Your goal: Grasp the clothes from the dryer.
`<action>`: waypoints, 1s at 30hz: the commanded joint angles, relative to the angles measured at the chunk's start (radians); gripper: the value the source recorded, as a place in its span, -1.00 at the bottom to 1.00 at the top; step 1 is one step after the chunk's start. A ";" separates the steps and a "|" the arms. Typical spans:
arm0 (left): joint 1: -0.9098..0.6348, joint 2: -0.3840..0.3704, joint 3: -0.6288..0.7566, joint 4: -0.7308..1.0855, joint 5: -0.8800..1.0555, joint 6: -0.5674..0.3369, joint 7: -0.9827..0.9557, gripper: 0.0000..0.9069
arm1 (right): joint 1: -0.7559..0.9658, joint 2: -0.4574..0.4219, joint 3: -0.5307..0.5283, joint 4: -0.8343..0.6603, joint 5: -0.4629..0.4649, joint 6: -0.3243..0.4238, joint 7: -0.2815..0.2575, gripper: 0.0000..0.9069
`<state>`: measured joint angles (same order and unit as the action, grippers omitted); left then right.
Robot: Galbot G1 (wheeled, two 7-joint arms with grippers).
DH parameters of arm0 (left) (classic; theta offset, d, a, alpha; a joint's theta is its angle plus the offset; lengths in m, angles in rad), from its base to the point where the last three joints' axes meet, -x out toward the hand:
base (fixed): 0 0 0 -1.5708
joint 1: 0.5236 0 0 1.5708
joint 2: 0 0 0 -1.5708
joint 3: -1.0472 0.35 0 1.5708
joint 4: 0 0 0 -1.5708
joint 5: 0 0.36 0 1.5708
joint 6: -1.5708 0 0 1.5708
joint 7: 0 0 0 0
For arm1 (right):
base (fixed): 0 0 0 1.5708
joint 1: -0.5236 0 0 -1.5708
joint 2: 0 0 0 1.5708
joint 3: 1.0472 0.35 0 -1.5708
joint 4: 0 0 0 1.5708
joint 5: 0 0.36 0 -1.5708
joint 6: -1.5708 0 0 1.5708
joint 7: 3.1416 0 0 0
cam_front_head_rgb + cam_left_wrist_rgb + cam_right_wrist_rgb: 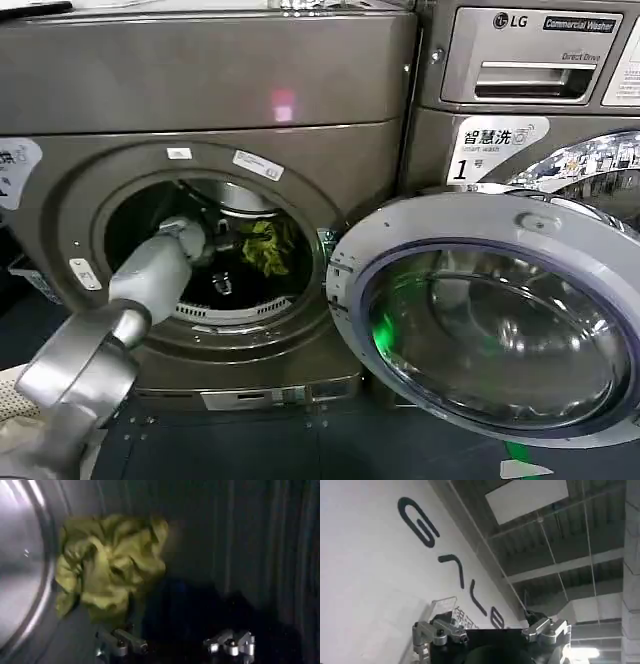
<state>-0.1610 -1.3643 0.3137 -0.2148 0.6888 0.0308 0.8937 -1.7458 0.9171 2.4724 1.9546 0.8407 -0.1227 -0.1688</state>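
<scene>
The left gripper [175, 644] is inside the dryer [200, 90] drum, fingers spread wide and empty: the reach is in hand, the grasp not yet made. The yellow-green cloth [107, 562] lies ahead of it and off to one side, against the drum wall; a dark garment [200, 610] sits just ahead of the fingertips. Next it should close in on the cloth and clamp. The right gripper [490, 632], open, points at a ceiling. The door [490, 320] hangs open beside an LG machine [520, 60].

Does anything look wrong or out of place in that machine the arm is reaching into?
Nothing stands out. The dryer has its door swung open, a yellow-green cloth lies crumpled inside beside a dark blue garment, and the left hand is open near them.
</scene>
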 commanded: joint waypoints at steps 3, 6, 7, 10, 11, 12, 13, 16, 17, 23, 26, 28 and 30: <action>0.020 -0.010 -0.001 0.024 0.015 0.009 -0.035 1.00 | 0.018 0.001 -0.035 0.002 -0.020 0.005 -0.002 1.00; 0.028 -0.012 -0.002 0.026 0.004 0.007 -0.031 -0.47 | 0.024 -0.001 -0.042 0.001 -0.023 0.005 -0.002 1.00; 0.029 -0.012 -0.002 0.026 0.004 0.006 -0.021 -0.70 | 0.025 -0.002 -0.044 0.000 -0.025 0.006 -0.002 1.00; 0.031 -0.014 -0.002 0.031 0.002 0.002 -0.020 -1.00 | 0.031 0.001 -0.051 -0.001 -0.030 0.008 -0.002 1.00; 0.031 -0.014 -0.002 0.031 -0.002 0.002 -0.021 -1.00 | 0.032 0.002 -0.054 -0.001 -0.031 0.008 -0.003 1.00; 0.029 -0.013 -0.002 0.031 -0.006 0.001 -0.020 -1.00 | 0.034 0.002 -0.056 0.000 -0.032 0.008 -0.003 1.00; 0.028 -0.013 -0.002 0.031 -0.007 -0.001 -0.019 -1.00 | 0.036 0.003 -0.058 0.000 -0.033 0.008 -0.002 1.00; 0.026 -0.013 -0.004 0.030 -0.016 -0.006 -0.017 -1.00 | 0.036 0.006 -0.060 -0.001 -0.034 0.009 -0.002 1.00; 0.027 -0.013 -0.005 0.030 -0.021 -0.008 -0.016 -1.00 | 0.036 0.006 -0.059 -0.002 -0.034 0.010 -0.003 1.00; 0.039 -0.011 -0.086 -0.009 -0.123 0.005 -0.028 -1.00 | 0.039 0.008 -0.064 0.001 -0.035 0.010 -0.002 1.00; 0.071 0.003 -0.188 -0.114 -0.267 0.053 -0.091 -1.00 | 0.042 0.009 -0.068 0.003 -0.035 0.009 -0.002 1.00; 0.091 0.000 -0.248 -0.156 -0.348 0.067 -0.154 -1.00 | 0.042 0.009 -0.072 0.006 -0.035 0.009 -0.002 1.00; 0.111 -0.006 -0.293 -0.173 -0.420 0.074 -0.233 -1.00 | 0.042 0.007 -0.072 0.006 -0.035 0.009 -0.001 1.00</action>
<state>-0.0942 -1.3676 0.1899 -0.2706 0.5214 0.0637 0.8251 -1.7040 0.9251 2.4013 1.9606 0.8057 -0.1132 -0.1710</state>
